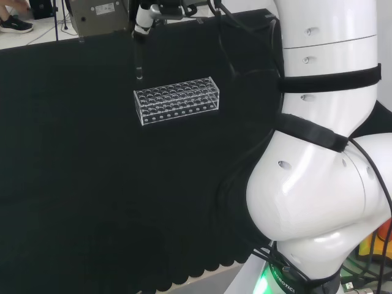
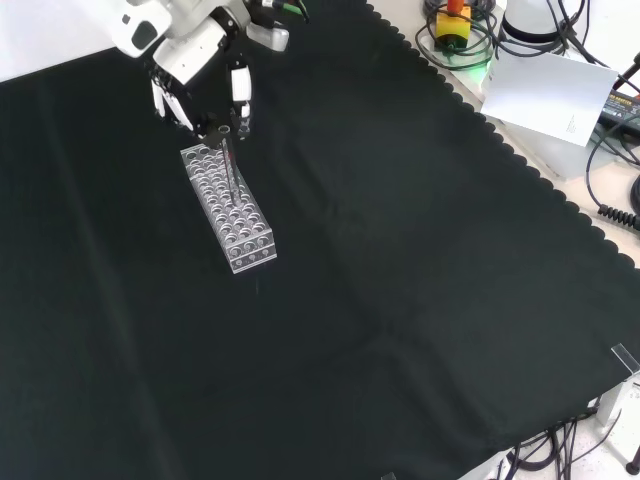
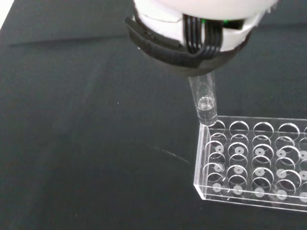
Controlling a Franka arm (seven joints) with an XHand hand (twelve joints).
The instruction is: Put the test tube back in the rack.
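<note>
One test tube (image 3: 205,103) hangs upright, gripped by the hand (image 2: 200,60), bottom over the rack (image 3: 254,160) corner

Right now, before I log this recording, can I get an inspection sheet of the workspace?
Surface: black cloth with a scalloped edge, covering the bench.
Job's things: clear rack on the cloth; test tube upright, its lower end just above a corner hole, not yet seated.
Clutter: nothing seen on the cloth.
Hand: hand above the rack's far end in the front view, fingers curled around the tube.
Cables: black leads beside white paper off the cloth.
Surroundings: grey equipment box beyond the bench.
</note>
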